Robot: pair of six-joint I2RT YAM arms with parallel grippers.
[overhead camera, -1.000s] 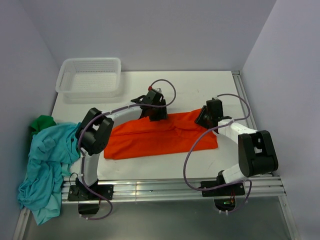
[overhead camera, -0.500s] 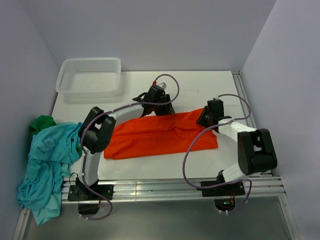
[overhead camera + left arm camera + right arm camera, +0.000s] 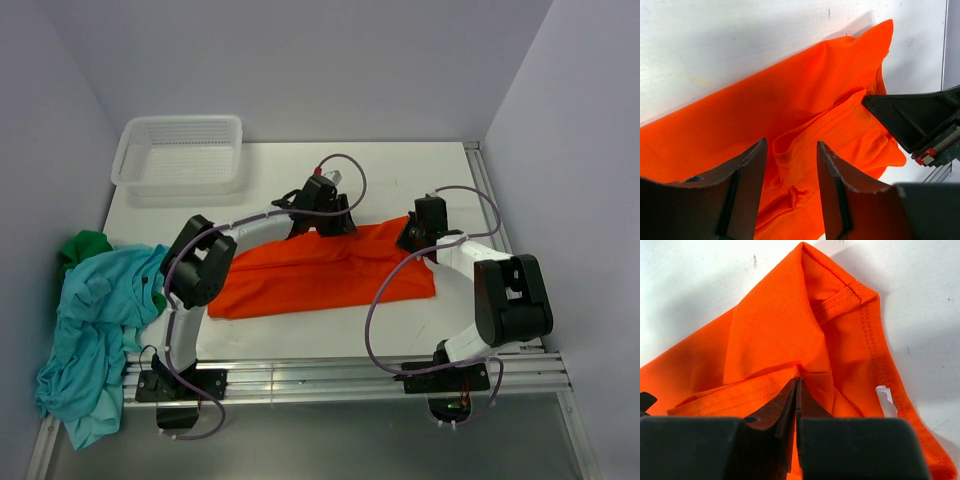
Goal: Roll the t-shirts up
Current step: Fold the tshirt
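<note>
The orange t-shirt (image 3: 330,270) lies flat on the bench (image 3: 400,170) as a long folded band, running from in front of the left arm across to the right arm. It has not been rolled at all. Its right end is the collar end, where a hem seam and a small white label (image 3: 883,392) show in the right wrist view.

A second ago the right pincer (image 3: 796,381) stood partly open over that end. Now its jaws have come together on a raised fold of the cloth, and wrinkles draw in toward the tips. It appears to have pinched the shirt, though how much cloth sits between the tips is hidden. Over the same second the left pincer (image 3: 790,150) has drifted from the middle of the shirt's far edge toward the right and slightly farther back. It hangs about half open above a crease in the cloth, holding nothing.

I judge that one corner is now secured and the other is about to be taken, so a roll can start from this end.

The teal t-shirt (image 3: 95,320) is heaped over the bench's left edge with the green t-shirt (image 3: 85,245) just behind it, both well apart from either pincer. The white mesh basket (image 3: 180,155) stands at the far left corner.
</note>
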